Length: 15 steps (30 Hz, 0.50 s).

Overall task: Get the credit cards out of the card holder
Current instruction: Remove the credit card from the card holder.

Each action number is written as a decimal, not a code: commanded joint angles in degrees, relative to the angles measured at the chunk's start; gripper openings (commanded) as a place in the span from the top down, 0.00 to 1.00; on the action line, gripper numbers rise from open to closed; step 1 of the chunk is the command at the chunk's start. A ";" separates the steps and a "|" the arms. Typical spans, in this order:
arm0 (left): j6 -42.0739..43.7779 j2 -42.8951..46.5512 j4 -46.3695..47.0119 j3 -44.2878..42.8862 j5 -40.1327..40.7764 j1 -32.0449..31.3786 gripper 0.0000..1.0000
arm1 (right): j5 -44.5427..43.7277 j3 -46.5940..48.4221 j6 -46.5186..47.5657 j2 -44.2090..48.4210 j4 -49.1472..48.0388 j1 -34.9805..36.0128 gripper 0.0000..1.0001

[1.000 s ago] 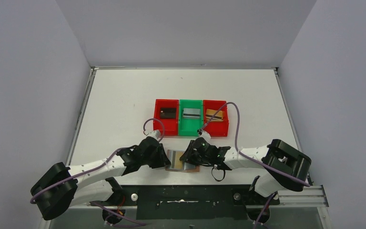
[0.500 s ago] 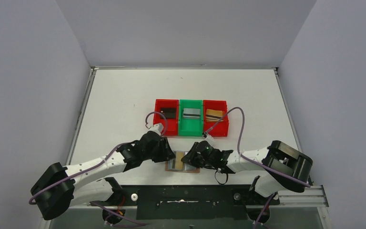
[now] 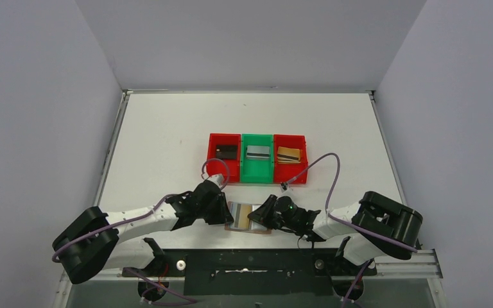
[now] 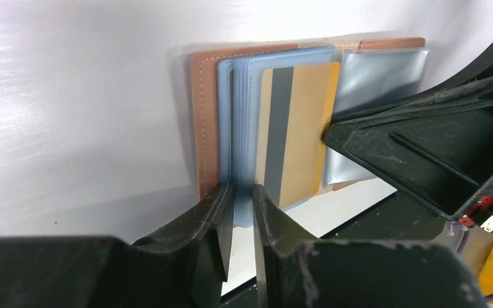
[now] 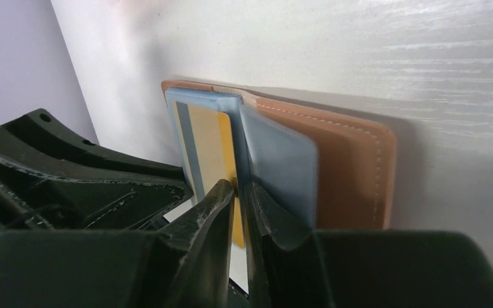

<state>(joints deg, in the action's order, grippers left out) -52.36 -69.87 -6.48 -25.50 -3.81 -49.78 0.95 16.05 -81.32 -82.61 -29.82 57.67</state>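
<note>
The tan leather card holder (image 3: 247,218) lies open near the table's front edge, its grey-blue lining (image 4: 241,83) facing up. A gold credit card (image 4: 302,128) with a grey stripe sticks partway out of a slot. My left gripper (image 4: 242,192) is at the holder's left side (image 3: 226,213), shut on the edge of the blue lining. My right gripper (image 5: 238,189) comes in from the right (image 3: 258,217) and is shut on the gold card's (image 5: 208,141) edge. The holder's leather cover (image 5: 353,167) lies flat beside it.
Behind the holder stand three joined bins: a red bin (image 3: 224,170) with a black card (image 3: 226,151), a green bin (image 3: 257,172) with a silver card (image 3: 257,152), and a red bin (image 3: 291,172) with a gold-tan card (image 3: 288,154). The table's front edge is just in front of both grippers.
My left gripper opened, lifted off, then came back down and closed on the holder's lining. My right arm dropped lower and slid right, and the gold card now shows further out.
</note>
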 commanded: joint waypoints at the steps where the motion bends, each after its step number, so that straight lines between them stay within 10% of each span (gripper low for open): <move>1: 0.76 -1.85 3.74 0.84 -3.18 -0.23 0.84 | -0.45 -2.90 -1.31 -1.69 -7.34 -0.50 0.86; 15: 0.60 0.57 0.11 1.50 0.02 -0.39 1.00 | 1.07 -1.04 1.90 -2.67 -9.13 -0.43 0.98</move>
<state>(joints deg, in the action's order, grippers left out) -52.18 -69.97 -5.28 -24.34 -5.32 -49.74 1.85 13.76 -80.42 -85.38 -38.48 56.99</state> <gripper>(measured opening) 0.009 0.037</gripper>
